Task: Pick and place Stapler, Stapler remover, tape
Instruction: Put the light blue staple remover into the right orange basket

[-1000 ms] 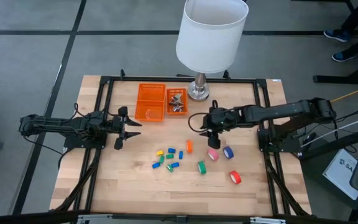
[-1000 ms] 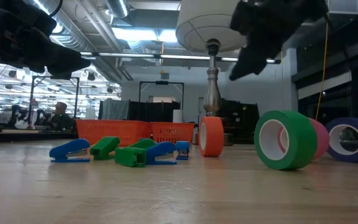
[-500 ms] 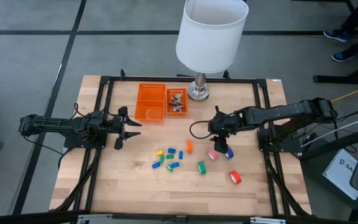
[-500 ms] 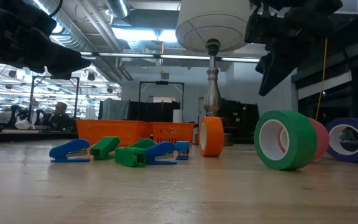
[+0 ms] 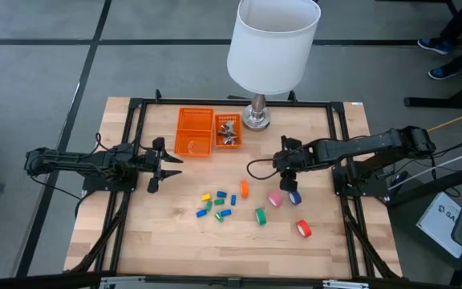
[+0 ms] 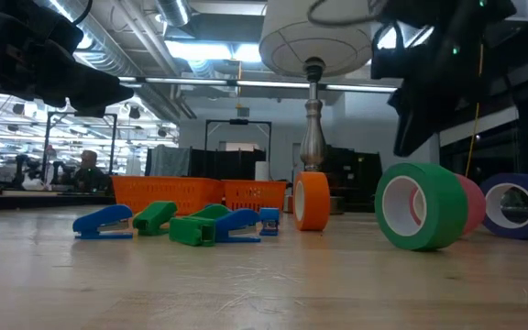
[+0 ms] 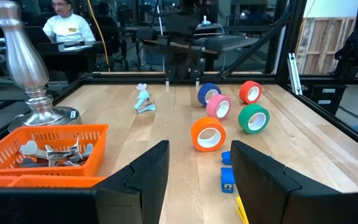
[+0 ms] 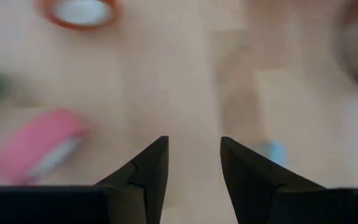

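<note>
Five tape rolls lie on the wooden table: orange [image 5: 245, 189], pink [image 5: 275, 199], blue [image 5: 294, 197], green [image 5: 260, 215] and red [image 5: 303, 229]. Small blue, green and yellow staplers [image 5: 215, 203] lie left of them. A pale stapler remover [image 7: 143, 99] lies on the table near the right arm. My right gripper [image 5: 289, 172] hangs above the table just beyond the pink and blue rolls, tipped steeply down, open [image 8: 193, 146] with nothing between its fingers. At the table's left side my left gripper [image 5: 167, 164] waits level and open.
Two orange baskets [image 5: 195, 132] stand at the far middle; the right one holds metal stapler removers [image 5: 228, 132]. A lamp's silver foot [image 5: 257, 118] stands beside them under a white shade [image 5: 273, 40]. A black frame [image 5: 135, 104] borders the table.
My right gripper has gone a little toward the table's right edge and has tipped from a shallow slant to pointing steeply down, above the pink and blue tape rolls. Its fingers have kept the same gap. The tape rolls and staplers lie where they were.
</note>
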Controlling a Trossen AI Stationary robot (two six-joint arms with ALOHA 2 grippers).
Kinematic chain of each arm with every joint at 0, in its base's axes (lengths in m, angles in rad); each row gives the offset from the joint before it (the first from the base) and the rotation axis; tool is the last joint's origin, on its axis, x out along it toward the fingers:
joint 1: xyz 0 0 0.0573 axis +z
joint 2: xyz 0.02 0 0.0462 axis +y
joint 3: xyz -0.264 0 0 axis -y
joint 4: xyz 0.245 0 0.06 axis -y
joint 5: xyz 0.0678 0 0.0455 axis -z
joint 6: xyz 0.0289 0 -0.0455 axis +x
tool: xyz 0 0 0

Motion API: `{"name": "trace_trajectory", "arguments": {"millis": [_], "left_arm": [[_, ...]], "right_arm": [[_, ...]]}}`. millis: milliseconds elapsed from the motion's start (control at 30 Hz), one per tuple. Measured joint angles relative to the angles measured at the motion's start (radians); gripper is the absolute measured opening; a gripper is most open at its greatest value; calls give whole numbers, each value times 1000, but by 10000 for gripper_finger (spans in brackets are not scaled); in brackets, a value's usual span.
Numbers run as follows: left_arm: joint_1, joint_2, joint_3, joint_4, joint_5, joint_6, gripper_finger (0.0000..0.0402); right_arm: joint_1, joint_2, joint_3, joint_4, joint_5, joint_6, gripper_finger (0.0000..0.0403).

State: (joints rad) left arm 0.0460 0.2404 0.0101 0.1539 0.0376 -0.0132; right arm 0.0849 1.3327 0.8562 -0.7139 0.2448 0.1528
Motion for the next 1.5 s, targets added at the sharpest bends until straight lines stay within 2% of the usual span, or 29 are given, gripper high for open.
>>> {"name": "trace_trajectory", "arguments": {"millis": [100, 300, 467, 600, 800, 1500], "left_arm": [[0, 0, 0, 0, 0, 0, 169], [0, 0, 0, 0, 0, 0, 169], [0, 0, 0, 0, 0, 0, 169], [0, 0, 0, 0, 0, 0, 169], [0, 0, 0, 0, 0, 0, 169], [0, 0, 0, 0, 0, 0, 169]], "right_arm": [[0, 0, -35, 2, 76, 6, 148], [-1, 0, -129, 46, 83, 0, 148], [-2, 0, -196, 134, 213, -4, 148], [-2, 0, -208, 156, 259, -6, 148], [-3, 0, -209, 198, 261, -65, 148], [-50, 32, -273, 269, 260, -54, 147]]}}
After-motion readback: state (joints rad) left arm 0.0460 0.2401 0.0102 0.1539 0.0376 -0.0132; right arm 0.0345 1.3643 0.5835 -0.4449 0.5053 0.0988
